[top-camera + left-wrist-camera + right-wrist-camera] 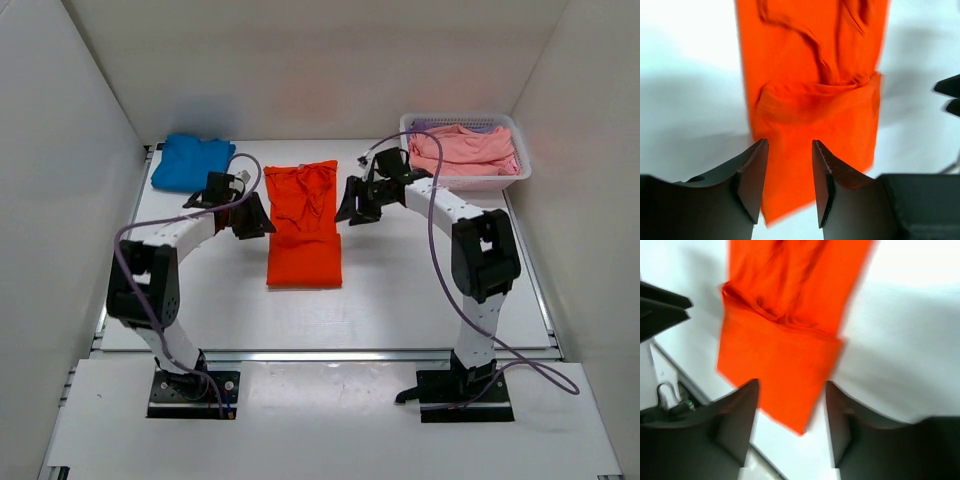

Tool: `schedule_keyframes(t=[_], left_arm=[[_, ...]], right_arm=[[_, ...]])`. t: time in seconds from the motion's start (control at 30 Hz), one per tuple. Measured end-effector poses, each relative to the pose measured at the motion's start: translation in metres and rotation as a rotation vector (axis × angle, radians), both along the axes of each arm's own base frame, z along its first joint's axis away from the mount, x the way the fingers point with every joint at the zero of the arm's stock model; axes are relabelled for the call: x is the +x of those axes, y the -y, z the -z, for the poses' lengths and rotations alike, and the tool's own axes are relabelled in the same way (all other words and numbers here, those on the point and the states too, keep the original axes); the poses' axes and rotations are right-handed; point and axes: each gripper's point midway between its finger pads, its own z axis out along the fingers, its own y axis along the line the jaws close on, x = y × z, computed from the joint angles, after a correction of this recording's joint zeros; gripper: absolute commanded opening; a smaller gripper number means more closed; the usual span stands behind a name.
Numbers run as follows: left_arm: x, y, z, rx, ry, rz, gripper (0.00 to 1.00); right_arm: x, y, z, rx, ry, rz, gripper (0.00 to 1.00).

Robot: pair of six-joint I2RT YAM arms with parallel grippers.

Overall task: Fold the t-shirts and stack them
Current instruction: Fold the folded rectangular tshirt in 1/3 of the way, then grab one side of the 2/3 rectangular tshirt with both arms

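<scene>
Now, left gripper (248, 216) and right gripper (357, 203) flank the orange shirt (303, 225), jaws apart.
Likely limp, light cloth: you should pinch its near corners.

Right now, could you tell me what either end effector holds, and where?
Nothing is held: the left end effector and right end effector are both open, flanking the bright orange cloth t-shirt.

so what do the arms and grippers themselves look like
The left arm and right arm have white links with bulky black joint housings and black base plates. A purple-grey cable runs along each. The left gripper and right gripper have matte black wedge-shaped fingers.
</scene>
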Motion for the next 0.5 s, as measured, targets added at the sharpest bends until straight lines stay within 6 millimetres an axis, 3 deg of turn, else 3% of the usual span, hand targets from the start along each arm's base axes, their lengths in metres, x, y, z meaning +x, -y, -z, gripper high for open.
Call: schedule_keyframes(t=[0.1,0.2,0.27,0.4,0.5], left_arm=[[0.017,-0.008,0.017,0.010,-0.008,-0.024,0.57],[0.016,-0.018,0.023,0.017,0.004,-0.046,0.62],[0.001,-0.023,0.028,0.017,0.009,-0.057,0.63],[-0.054,-0.024,0.047,0.023,-0.019,-0.057,0.72],[-0.091,-0.013,0.061,0.024,-0.037,-0.044,0.71]], right_arm=[[0.023,0.022,0.014,-0.030,0.000,0.059,0.61],[0.013,0.033,0.032,-0.050,-0.020,0.074,0.61],[-0.015,0.035,0.046,-0.063,-0.061,0.060,0.64],[-0.092,0.034,0.073,-0.082,-0.159,0.022,0.65],[-0.129,0.024,0.076,-0.047,-0.185,0.001,0.63]])
